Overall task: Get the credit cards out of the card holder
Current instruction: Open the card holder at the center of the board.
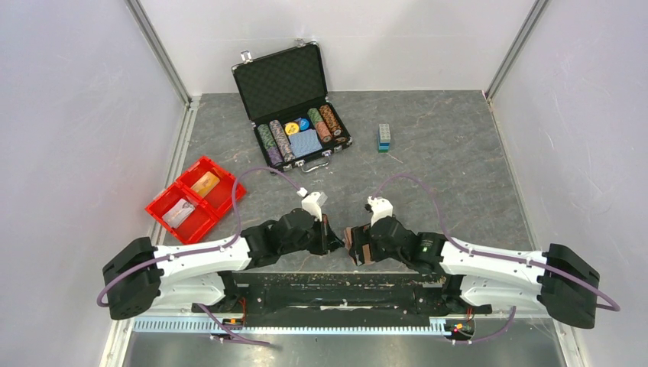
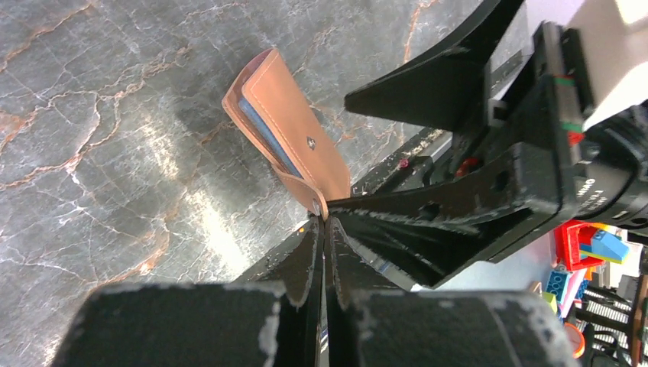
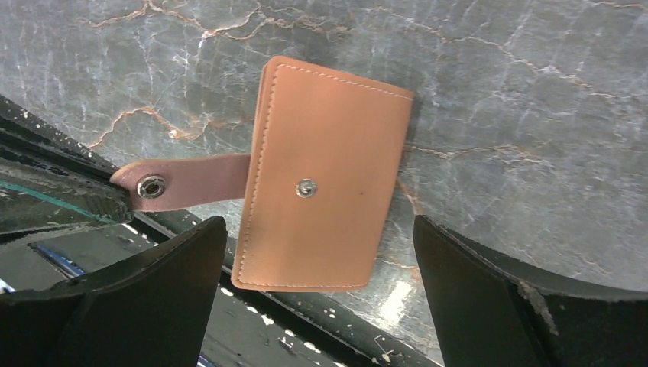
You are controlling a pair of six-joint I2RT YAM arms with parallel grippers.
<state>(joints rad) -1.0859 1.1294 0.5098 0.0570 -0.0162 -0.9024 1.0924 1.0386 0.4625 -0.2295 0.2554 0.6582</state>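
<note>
Holder [image 3: 325, 206] closed, at near edge [image 3: 321, 325] of table [image 1: 458, 153], free surface beyond. Left gripper [image 2: 325, 222] pinches its tab [image 3: 183, 183]. Right gripper [image 3: 317, 229] spread wide, fingers flanking holder, gap each side. Tab points at left gripper, long axis crosswise to tab.

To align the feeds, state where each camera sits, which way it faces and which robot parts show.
Top external: above and behind the left arm and right arm, facing down at the grey table; both show.
Left wrist: on the left arm, looking along the shut left tool at the brown leather card holder, pinched by its tab; right tool beyond.
Right wrist: on the right arm, looking between the open right tool's fingers at the holder.
Both wrist views share the holder.
</note>
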